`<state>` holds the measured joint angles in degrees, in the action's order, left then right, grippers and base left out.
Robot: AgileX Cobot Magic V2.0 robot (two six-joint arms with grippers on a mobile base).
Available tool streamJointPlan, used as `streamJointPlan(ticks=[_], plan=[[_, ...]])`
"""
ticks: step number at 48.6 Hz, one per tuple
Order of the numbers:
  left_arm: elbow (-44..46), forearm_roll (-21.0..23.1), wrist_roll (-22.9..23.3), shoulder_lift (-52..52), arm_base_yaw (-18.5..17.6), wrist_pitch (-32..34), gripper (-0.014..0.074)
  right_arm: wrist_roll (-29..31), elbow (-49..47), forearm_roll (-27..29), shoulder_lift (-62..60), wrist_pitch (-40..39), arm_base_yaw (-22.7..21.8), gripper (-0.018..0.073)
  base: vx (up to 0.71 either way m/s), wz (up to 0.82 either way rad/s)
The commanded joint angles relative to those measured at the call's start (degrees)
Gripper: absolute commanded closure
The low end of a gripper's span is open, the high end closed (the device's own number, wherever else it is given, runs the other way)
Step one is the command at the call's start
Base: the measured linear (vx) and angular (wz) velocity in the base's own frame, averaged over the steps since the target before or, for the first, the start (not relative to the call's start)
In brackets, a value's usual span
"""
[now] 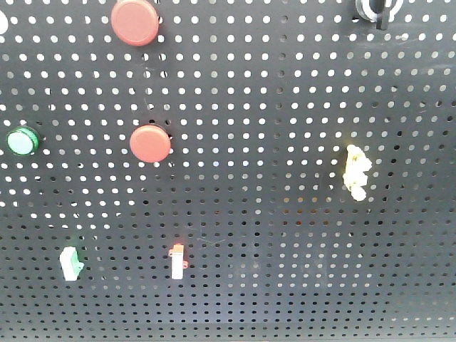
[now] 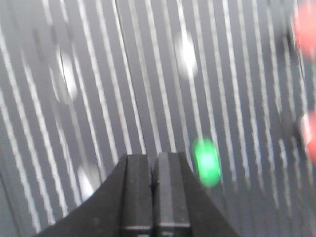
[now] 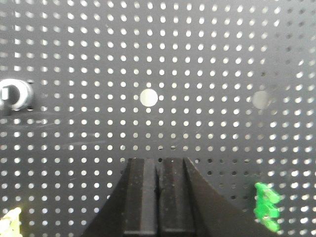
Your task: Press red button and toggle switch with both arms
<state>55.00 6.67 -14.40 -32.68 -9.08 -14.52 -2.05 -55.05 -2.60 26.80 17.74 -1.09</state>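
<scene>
With left jaws and right jaws both clenched empty, centre the left jaws on the red button (image 1: 135, 21), top-left on the pegboard (image 1: 285, 107), not the green button (image 2: 206, 162) nearby, and shift the right jaws leftward onto the toggle switch (image 3: 12, 95), top-right, approaching squarely.

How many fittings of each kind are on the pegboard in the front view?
Red buttons: 2, the larger red button and the smaller red button
Green button: 1
White switches: 2, the green-tipped switch and the red-tipped switch
Yellow knobbly piece: 1
Toggle switch: 1, cut by the top edge
White round button: 1, cut by the left edge
Total: 8
</scene>
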Motion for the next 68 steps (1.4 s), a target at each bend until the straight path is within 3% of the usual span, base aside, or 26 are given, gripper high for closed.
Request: streamJointPlan(ticks=[1, 4, 7, 13, 20, 23, 26, 32, 44, 68], plan=[[5.5, 3.7, -0.2, -2.5, -0.3, 2.8, 0.0594, -1.2, -1.9, 2.3, 1.0, -3.7, -0.3, 0.0562, 0.0, 0.0], [7.5, 7.3, -1.5, -4.1, -0.4, 0.4, 0.0594, -1.2, -1.9, 3.9, 1.0, -3.6, -0.3, 0.0562, 0.0, 0.0], [9.3, 11.2, -5.6, -6.1, -1.1, -1.6, 0.0594, -1.2, -1.9, 5.0, 1.0, -3.6, -0.3, 0.0562, 0.0, 0.0], [13.0, 25.4, -19.5, -11.0, -4.2, -4.8, 0.0594, -1.2, -1.9, 6.4, 1.0, -3.5, -0.3, 0.0562, 0.0, 0.0], [19.0, 44.4, -39.1, -17.6, -8.5, -10.0, 0.0594, -1.2, -1.9, 6.2, 1.0, -2.8, -0.3, 0.0562, 0.0, 0.0], [22.1, 50.4, -44.6, -21.1, -9.6, -11.9, 0.0594, -1.1, -1.9, 6.2, 1.0, -2.2, -0.3, 0.0562, 0.0, 0.0], [25.2, 54.7, -46.7, -24.1, -10.3, -12.6, 0.0594, -0.7, -1.9, 6.1, 1.0, -1.6, -0.3, 0.0562, 0.0, 0.0], [30.7, 57.6, -46.3, -30.3, -10.5, -13.9, 0.0594, 0.3, -1.9, 6.1, 1.0, -0.7, -0.3, 0.0562, 0.0, 0.0], [36.2, 57.7, -43.6, -37.1, -10.5, -17.9, 0.0594, 0.3, -1.9, 5.9, 1.0, -0.7, -0.3, 0.0562, 0.0, 0.0], [36.2, 57.5, -43.4, -41.2, -10.5, -10.7, 0.0594, 0.3, -1.9, 5.9, 1.0, -0.6, -0.3, 0.0562, 0.0, 0.0]])
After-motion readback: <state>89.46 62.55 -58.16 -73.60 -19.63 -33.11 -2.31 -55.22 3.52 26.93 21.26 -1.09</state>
